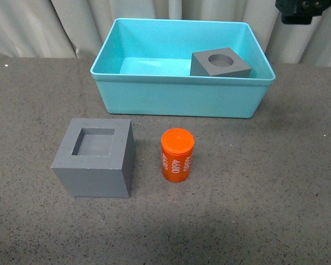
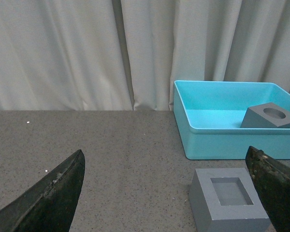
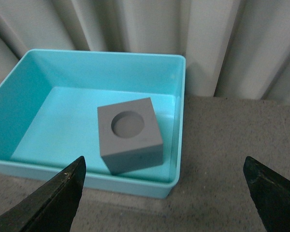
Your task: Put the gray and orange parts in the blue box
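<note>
The turquoise-blue box [image 1: 176, 99] stands at the back of the table. The gray cube with a round recess [image 1: 219, 62] lies inside it at its right end, seen too in the right wrist view [image 3: 129, 134]. The gray cube with a square recess [image 1: 95, 157] stands on the table in front of the box, left. The orange "4680" cylinder [image 1: 177, 154] stands upright to its right. My left gripper [image 2: 169, 193] is open and empty, raised high, with the square-recess cube [image 2: 229, 200] by its finger. My right gripper [image 3: 166, 193] is open and empty above the box's [image 3: 19, 166] right front corner.
The table [image 1: 265, 210] is dark speckled gray. White curtains [image 1: 44, 27] hang behind the box. A black part of the right arm [image 1: 300, 11] shows at the top right of the front view.
</note>
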Motion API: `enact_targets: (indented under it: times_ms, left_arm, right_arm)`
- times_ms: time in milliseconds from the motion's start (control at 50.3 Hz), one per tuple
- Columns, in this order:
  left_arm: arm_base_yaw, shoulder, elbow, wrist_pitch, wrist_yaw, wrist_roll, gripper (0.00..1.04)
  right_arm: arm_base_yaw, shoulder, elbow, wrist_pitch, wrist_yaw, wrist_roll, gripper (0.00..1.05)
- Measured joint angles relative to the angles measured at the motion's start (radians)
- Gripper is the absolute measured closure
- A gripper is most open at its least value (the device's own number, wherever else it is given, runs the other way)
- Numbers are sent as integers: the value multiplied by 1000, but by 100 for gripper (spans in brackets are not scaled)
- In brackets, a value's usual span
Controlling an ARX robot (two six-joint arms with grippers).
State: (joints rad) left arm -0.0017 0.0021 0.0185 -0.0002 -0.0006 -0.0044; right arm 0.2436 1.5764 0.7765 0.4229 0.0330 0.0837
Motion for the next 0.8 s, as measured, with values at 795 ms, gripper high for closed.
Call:
enact_targets:
  times_ms: [795]
  left_arm:
    - [-130,1077,291,352,-88,-363,7]
  right_arm:
    - [21,-139,-137,-1,45,0,10]
